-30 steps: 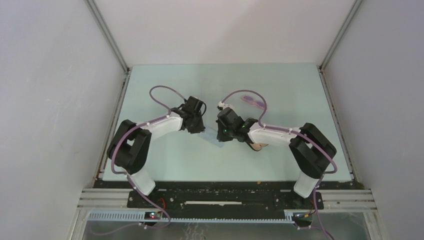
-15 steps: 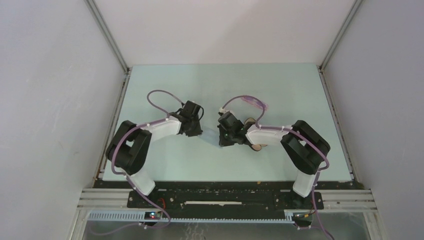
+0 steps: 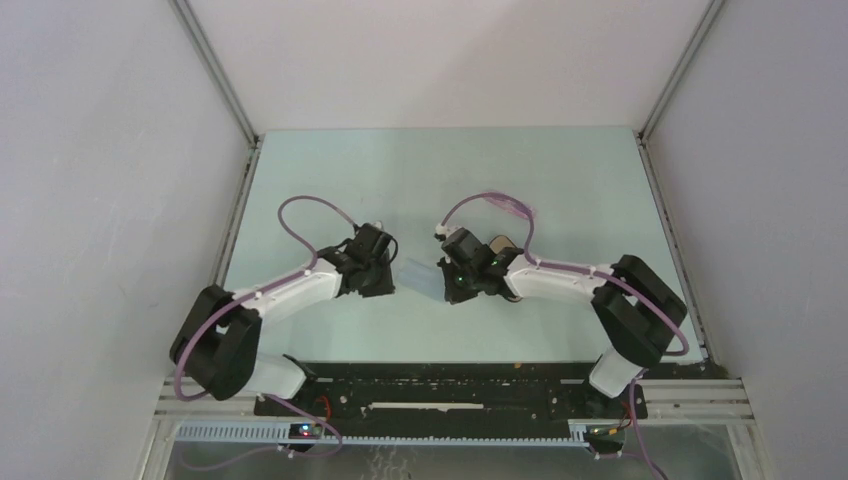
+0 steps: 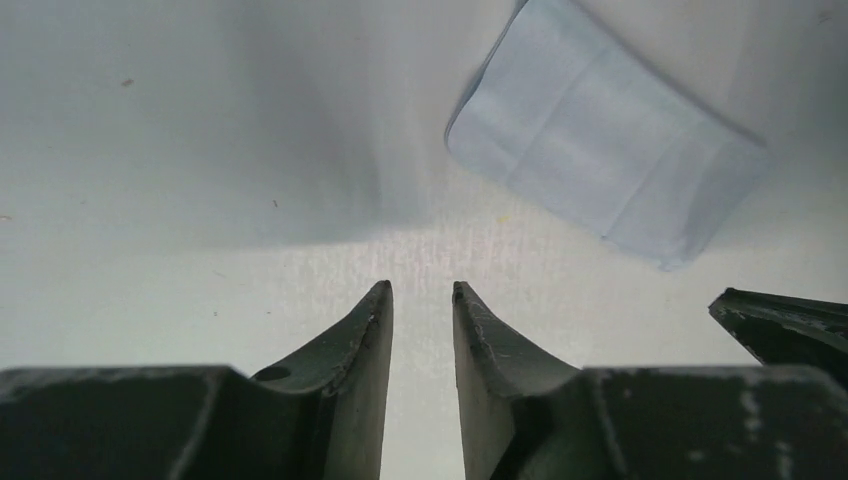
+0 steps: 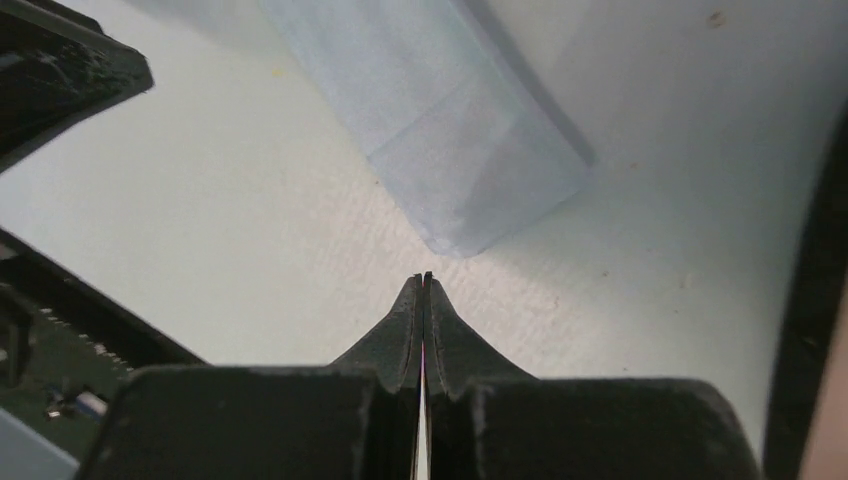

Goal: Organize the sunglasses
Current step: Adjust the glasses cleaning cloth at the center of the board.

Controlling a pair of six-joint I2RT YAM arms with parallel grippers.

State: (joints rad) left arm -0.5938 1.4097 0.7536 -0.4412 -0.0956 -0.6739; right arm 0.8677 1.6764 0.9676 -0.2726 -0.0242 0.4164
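Note:
The sunglasses [image 3: 512,207], pink-purple, lie at the far middle of the table beyond the right arm, apart from both grippers. They do not show in either wrist view. The folded light blue cloth [image 3: 418,277] lies flat between the grippers; it also shows in the left wrist view [image 4: 600,165] and the right wrist view [image 5: 440,120]. My left gripper [image 3: 388,281] [image 4: 421,290] is slightly open and empty, just short of the cloth. My right gripper [image 3: 448,284] [image 5: 424,277] is shut and empty, tips just off the cloth's corner.
The black case with tan lining [image 3: 497,245] lies open behind the right wrist, partly hidden by the arm. Its dark edge [image 5: 812,300] runs down the right of the right wrist view. White walls close in the table [image 3: 330,170] on three sides.
Both grippers have come off the cloth, which now lies flat between them. The left arm has drawn back toward the near left. The right gripper has turned and shifted slightly.

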